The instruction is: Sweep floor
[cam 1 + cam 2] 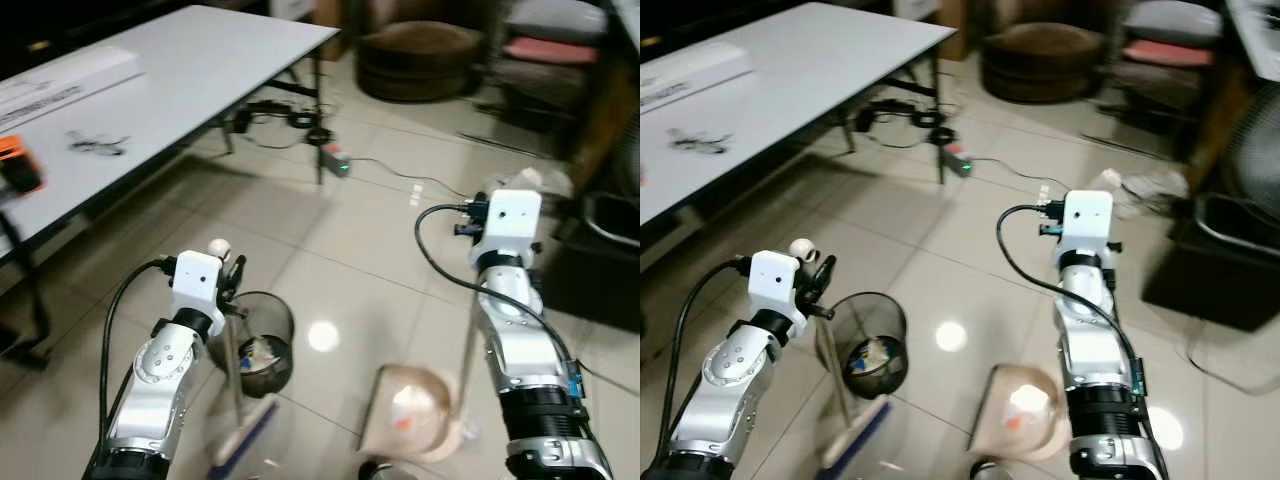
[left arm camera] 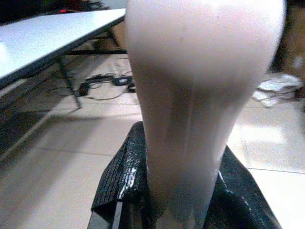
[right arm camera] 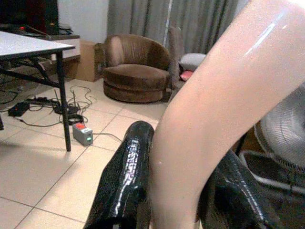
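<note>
My left gripper [image 2: 181, 191] is shut on the pale handle of a broom [image 2: 190, 95], which fills the left wrist view. Below it the broom's blue head [image 1: 245, 432] rests on the tiled floor beside a black mesh waste bin [image 1: 258, 340] with scraps inside. In the right wrist view my right gripper [image 3: 178, 191] is shut on the pale curved handle [image 3: 214, 95] of a long-handled dustpan. The beige pan [image 1: 410, 410] sits on the floor between my arms, and something white and orange lies in it.
A white table [image 1: 200, 70] stands at the left, with cables and a power strip [image 1: 337, 158] under its far end. A brown armchair [image 1: 420, 55] is at the back. A black box [image 1: 600, 260] and a fan [image 3: 281, 133] stand at the right.
</note>
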`<state>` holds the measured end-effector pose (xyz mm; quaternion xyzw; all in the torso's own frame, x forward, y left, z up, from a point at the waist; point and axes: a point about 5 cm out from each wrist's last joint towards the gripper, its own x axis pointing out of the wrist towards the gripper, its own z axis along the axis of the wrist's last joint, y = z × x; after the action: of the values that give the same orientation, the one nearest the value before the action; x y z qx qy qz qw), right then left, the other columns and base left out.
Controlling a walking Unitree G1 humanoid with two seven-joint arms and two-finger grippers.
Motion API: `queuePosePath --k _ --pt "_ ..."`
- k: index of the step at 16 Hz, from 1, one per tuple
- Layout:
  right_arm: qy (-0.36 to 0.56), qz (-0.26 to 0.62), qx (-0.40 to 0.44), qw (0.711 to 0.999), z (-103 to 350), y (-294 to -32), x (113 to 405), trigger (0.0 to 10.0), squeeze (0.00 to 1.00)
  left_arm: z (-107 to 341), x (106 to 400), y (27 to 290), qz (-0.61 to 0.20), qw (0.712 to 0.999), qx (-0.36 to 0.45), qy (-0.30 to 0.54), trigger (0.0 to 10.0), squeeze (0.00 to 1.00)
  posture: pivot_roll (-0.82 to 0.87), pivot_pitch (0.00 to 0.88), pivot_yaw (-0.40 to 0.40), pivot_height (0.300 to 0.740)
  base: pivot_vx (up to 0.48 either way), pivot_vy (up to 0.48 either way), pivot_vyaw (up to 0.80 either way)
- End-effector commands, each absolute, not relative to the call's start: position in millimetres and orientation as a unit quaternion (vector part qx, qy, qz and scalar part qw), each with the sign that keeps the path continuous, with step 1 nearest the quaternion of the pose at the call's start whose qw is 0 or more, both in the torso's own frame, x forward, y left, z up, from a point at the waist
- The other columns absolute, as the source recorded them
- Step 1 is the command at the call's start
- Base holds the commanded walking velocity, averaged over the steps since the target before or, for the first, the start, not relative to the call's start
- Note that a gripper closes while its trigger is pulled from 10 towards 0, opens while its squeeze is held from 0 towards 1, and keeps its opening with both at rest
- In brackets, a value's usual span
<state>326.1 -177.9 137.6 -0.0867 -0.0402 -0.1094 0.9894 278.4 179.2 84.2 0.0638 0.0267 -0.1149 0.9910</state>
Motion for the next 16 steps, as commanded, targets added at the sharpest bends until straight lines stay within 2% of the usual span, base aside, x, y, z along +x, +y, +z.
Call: queuePosePath --k 1,14,16 --pt "-0.069 -0.105 -0.093 0.988 151.6 -175.4 324.6 10.0 0.0 90.2 280.5 182.5 -0.116 0.991 0.072 0.015 10.0 0.0 -0.02 0.0 0.046 0.74 0.0 0.0 -0.8" --pt "-0.039 -0.094 -0.08 0.992 146.6 -170.2 312.0 10.0 0.0 101.6 294.2 179.2 -0.109 0.99 0.092 -0.019 10.0 0.0 -0.05 0.0 0.055 0.74 0.0 0.0 -0.8" --pt "-0.036 -0.097 -0.081 0.991 145.7 -171.4 311.1 10.0 0.0 104.0 297.1 177.5 -0.108 0.99 0.092 -0.025 10.0 0.0 -0.05 0.0 0.057 0.74 0.27 0.0 -0.8"
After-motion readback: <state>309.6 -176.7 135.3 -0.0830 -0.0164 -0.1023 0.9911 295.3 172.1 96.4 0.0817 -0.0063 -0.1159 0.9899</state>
